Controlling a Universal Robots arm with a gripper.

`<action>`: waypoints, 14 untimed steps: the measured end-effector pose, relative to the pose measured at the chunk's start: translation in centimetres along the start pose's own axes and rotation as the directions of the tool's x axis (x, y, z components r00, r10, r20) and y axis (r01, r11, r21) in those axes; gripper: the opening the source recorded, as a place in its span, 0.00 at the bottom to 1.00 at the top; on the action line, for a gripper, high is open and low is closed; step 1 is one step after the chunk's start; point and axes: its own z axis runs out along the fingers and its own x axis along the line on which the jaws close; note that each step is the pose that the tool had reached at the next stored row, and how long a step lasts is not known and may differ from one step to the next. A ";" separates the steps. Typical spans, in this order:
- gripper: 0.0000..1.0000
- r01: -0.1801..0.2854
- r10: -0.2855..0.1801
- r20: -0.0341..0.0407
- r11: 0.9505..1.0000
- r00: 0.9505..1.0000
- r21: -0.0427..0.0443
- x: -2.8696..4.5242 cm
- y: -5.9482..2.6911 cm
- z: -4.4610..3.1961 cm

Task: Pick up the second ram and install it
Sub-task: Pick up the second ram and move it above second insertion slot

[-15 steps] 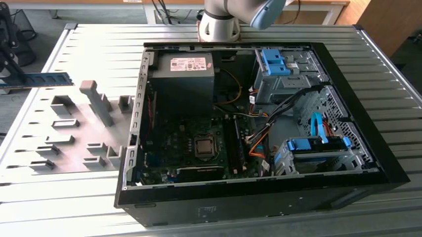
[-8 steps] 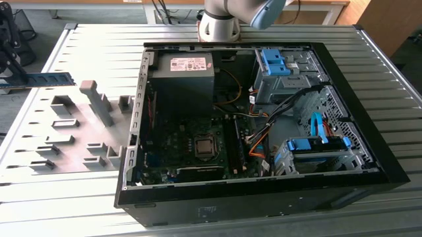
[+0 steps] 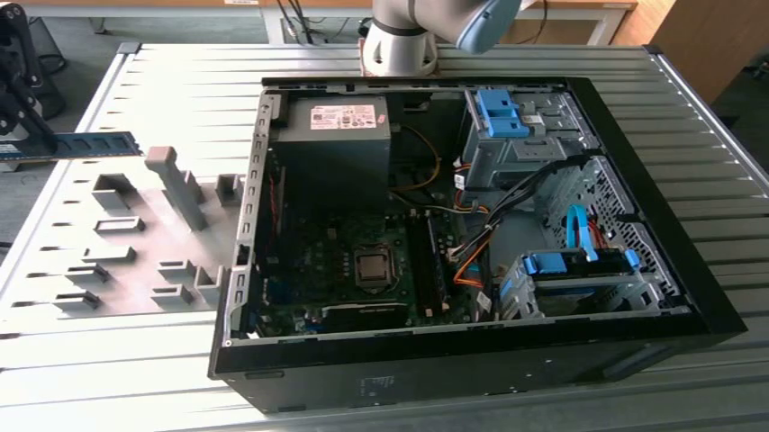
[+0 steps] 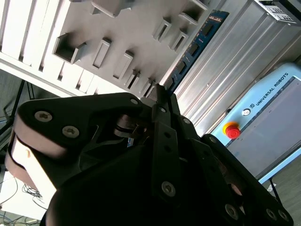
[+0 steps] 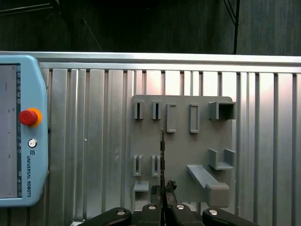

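In the exterior view, an open computer case [image 3: 481,360] lies on a ribbed metal table [image 3: 709,171], with its motherboard [image 3: 312,270] and long black slots [image 3: 429,261] facing up. The arm's base [image 3: 402,45] stands at the far side of the case. At the exterior view's left edge the black gripper [image 3: 34,135] is pinched on the second ram [image 3: 85,144]. The blue-green stick is held level and on edge in the air, above the table near the far end of the grey fixture plate [image 3: 132,270] and well apart from the case.

In the second wrist view, the gripper [image 4: 162,96] has its fingers pressed together on the middle of the second ram [image 4: 195,44]. The stick reaches away from the fingertips, showing its dark chips, with the fixture plate [image 4: 131,33] and the table's ribs beneath it. A pale blue teach pendant [image 4: 273,117] with a red button [image 4: 232,129] lies beside them.

In the first wrist view, the gripper [image 5: 163,187] is clamped on the second ram [image 5: 162,150], which shows edge-on as a thin dark line over the fixture plate [image 5: 181,141]. The teach pendant [image 5: 23,155] rests on the table just beside the plate
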 end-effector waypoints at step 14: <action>0.14 0.000 0.000 0.000 1.000 1.000 0.000 0.01 -0.69 0.00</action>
